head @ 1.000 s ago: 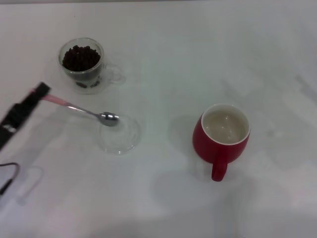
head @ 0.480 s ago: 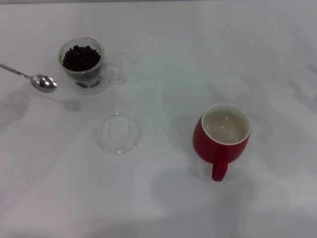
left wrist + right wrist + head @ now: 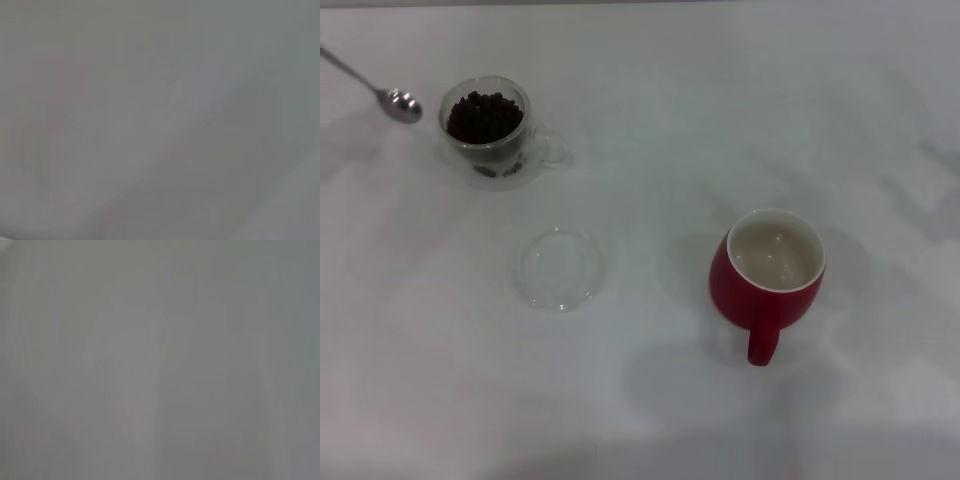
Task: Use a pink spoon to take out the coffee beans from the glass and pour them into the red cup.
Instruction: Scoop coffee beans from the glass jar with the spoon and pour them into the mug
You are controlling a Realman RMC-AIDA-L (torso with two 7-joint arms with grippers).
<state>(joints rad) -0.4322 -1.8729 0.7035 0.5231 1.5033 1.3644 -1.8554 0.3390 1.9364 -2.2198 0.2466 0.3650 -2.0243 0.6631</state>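
At the far left edge of my head view the pink spoon [image 3: 390, 95] hangs in the air, only its metal bowl and thin neck in sight; the handle runs off up and to the left out of the picture, so its long axis slants from that corner down toward the glass [image 3: 488, 132]. My left gripper must be carrying it, its jaws nearly closed on the handle, though my left wrist view shows only blank grey. The spoon bowl is just beside the glass on its left, apart from the rim and about level with it. That is the relation my next move turns on, as I judge it: the bowl has to travel a short way to the right and dip down into the coffee beans [image 3: 483, 115], which fill the glass as a dark heap. The handle of the glass points right, away from the spoon, so it should not get in the way. Nearer me, a shallow clear dish [image 3: 560, 268] lies on the white table [image 3: 650, 120]. Well off to the right stands the red cup [image 3: 770, 270], upright, its cream inside with no beans that I can see, handle toward me. My right gripper is nowhere in view and its wrist view is blank too, so the left arm is plainly the nearer one.
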